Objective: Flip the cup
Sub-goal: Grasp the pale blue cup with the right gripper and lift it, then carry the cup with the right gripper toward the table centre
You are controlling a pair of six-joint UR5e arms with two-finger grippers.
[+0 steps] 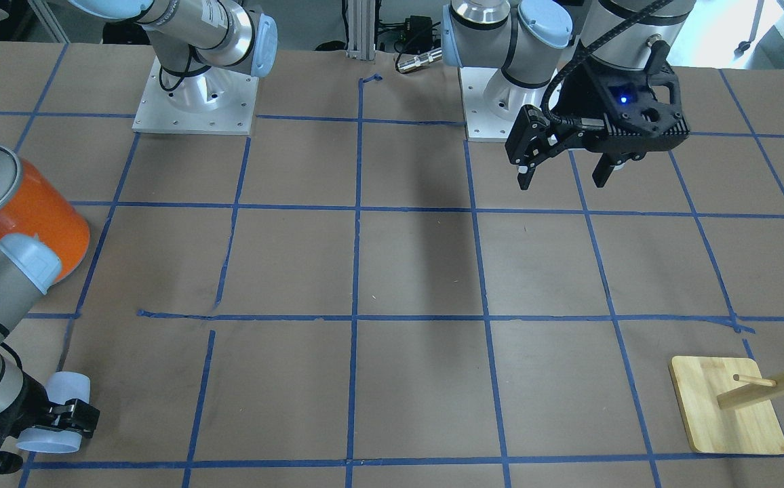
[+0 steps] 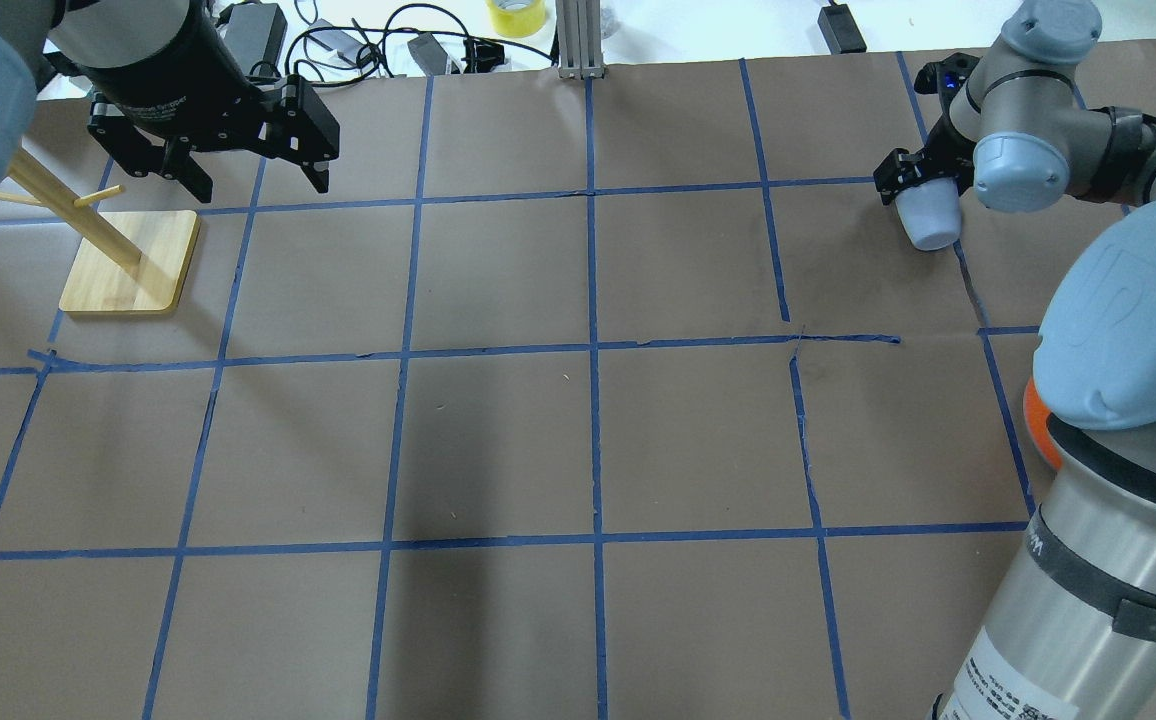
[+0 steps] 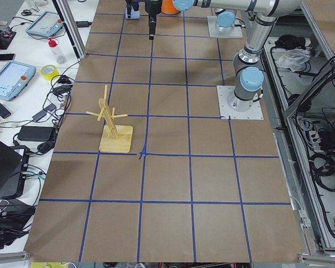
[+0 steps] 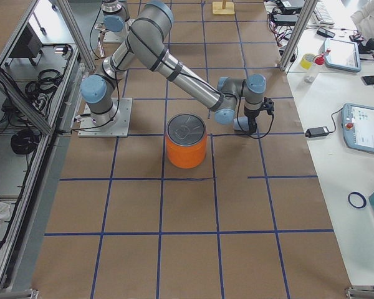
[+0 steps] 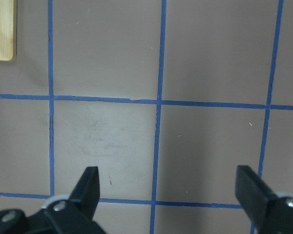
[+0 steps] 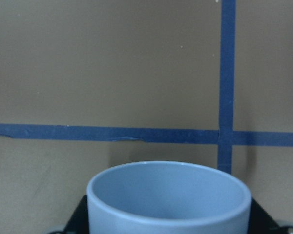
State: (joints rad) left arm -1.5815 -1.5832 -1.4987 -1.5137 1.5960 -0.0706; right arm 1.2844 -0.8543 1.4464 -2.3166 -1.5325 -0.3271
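Note:
The cup (image 1: 60, 407) is a small pale bluish-white tumbler between my right gripper's open fingers near the table's far right edge. It is tilted, close to the brown paper. The overhead view shows the cup (image 2: 928, 222) at the gripper (image 2: 923, 195). In the right wrist view the cup's light blue mouth (image 6: 168, 195) faces the camera, with a black finger on each side. My left gripper (image 1: 565, 177) is open and empty, raised above the table; its fingers (image 5: 88, 187) stand wide apart over the blue tape grid.
A large orange can (image 1: 26, 210) with a silver top stands behind the right arm, also seen in the exterior right view (image 4: 187, 143). A wooden mug tree (image 2: 128, 265) stands at the far left. Blue tape lines cross the paper.

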